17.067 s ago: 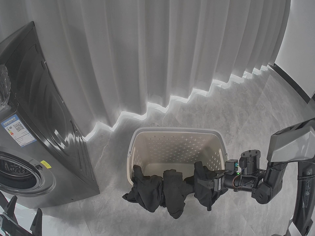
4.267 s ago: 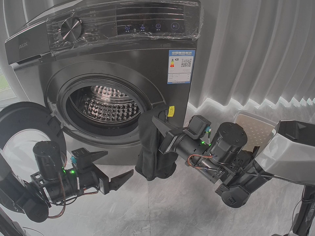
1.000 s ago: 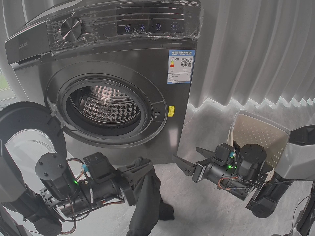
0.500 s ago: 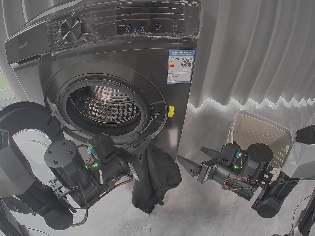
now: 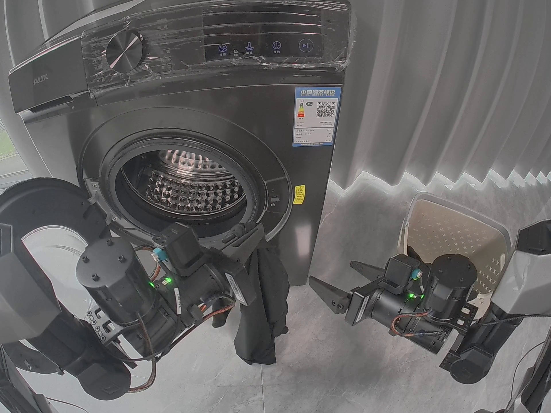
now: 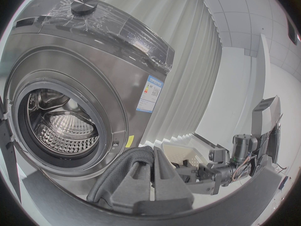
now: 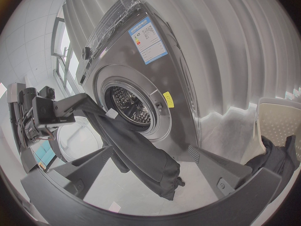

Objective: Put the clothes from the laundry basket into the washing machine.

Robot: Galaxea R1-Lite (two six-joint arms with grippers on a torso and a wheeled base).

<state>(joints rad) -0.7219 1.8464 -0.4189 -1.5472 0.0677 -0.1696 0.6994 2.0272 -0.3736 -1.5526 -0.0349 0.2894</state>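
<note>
Grip check: your left gripper (image 5: 251, 240), nearly level, clamps the black garment (image 5: 261, 305) hanging beneath it. Your right gripper (image 5: 334, 280) lies level, jaws spread.

Basket (image 5: 453, 230) right of washing machine (image 5: 229, 104)

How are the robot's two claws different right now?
The left claw is shut on a dark garment that hangs down; the right claw is open and holds nothing. The left claw is by the lower rim of the washing machine's round opening; the right claw is closer to the laundry basket. Both are dark and two-pronged.
</note>
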